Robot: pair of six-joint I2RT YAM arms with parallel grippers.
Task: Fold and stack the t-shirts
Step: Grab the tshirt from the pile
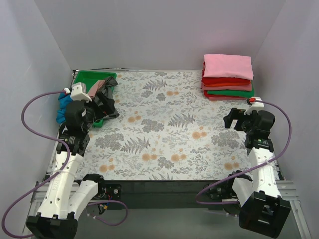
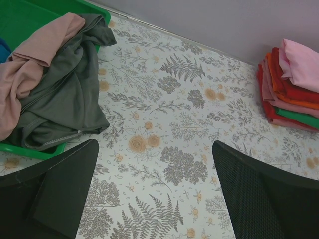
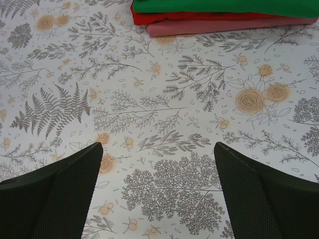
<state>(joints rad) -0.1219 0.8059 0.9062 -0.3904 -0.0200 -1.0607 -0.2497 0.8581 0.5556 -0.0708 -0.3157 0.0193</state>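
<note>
A stack of folded t-shirts [image 1: 228,77], pink on top with red and green below, sits at the back right; it also shows in the left wrist view [image 2: 291,84] and the right wrist view [image 3: 219,12]. A crumpled grey t-shirt [image 2: 65,94] and a dusty-pink one [image 2: 35,59] spill out of the green tray [image 2: 25,20] at the back left. A blue t-shirt [image 1: 62,107] lies left of the tray. My left gripper [image 2: 154,199] is open and empty just right of the tray. My right gripper [image 3: 157,194] is open and empty in front of the stack.
The floral table covering [image 1: 169,124] spans the table. Grey walls close in the back and both sides. Purple cables loop beside each arm.
</note>
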